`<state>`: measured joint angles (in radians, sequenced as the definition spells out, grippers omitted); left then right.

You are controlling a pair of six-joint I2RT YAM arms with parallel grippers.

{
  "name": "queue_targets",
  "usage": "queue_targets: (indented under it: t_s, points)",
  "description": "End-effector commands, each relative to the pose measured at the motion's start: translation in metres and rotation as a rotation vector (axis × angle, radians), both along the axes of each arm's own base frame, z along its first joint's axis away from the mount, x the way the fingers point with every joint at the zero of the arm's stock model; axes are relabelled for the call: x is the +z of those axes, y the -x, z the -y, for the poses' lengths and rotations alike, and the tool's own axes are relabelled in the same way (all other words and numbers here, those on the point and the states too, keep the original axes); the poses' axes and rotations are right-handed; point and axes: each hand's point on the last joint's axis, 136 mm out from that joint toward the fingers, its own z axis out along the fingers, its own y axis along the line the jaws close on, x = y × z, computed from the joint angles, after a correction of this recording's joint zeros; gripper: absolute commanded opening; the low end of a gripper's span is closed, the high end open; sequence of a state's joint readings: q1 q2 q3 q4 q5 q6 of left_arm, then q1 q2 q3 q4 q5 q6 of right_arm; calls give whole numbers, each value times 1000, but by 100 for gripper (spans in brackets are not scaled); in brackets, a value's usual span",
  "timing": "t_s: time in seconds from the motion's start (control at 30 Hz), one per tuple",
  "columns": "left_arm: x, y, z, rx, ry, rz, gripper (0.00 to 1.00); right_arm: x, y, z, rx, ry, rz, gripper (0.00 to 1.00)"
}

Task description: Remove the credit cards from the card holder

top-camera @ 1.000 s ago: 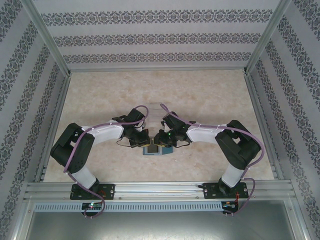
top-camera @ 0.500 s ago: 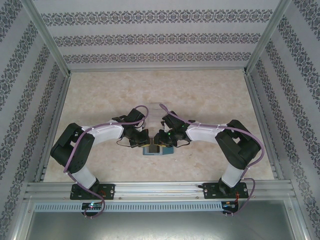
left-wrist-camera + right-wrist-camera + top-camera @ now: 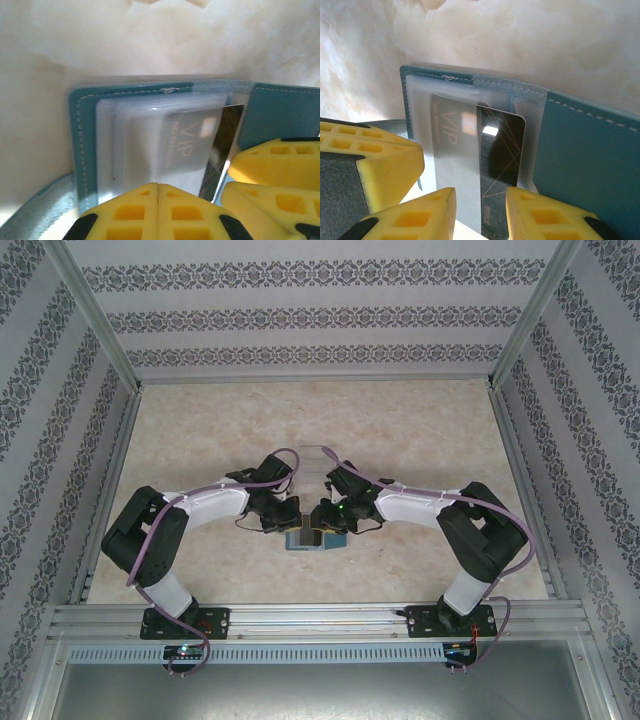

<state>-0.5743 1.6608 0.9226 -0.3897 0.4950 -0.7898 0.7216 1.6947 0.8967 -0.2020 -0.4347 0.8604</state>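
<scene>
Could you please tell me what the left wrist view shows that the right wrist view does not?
Left wrist: the left gripper shut at the clear sleeves' near edge, and the pale closing tab. Right wrist: the right gripper open, the dark card's lower edge between its fingers. Both: the open card holder, the grey VIP card and the marbled table.

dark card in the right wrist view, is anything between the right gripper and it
Nothing visible does. The dark card reaches into the gap between the open jaws of the right gripper. The left gripper, shut, sits off to one side by the clear sleeves of the card holder.
</scene>
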Motion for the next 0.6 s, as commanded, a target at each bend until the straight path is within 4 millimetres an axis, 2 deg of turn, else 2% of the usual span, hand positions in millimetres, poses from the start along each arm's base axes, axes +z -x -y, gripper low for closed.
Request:
queue_targets:
  t_s: [0.0,0.27,0.43,0.57]
  points:
    - [9,1,7,-34,-11,14,4,9,-6,5,-8,2,27,34]
    - [3,2,17,-64,-20,0,4,4,-3,11,-11,16,19,35]
    - [-8,4,4,-73,-107,-7,4,-3,-2,12,-11,12,7,35]
    - [-13,7,1,-79,-126,-16,4,-8,-2,12,-13,1,-6,35]
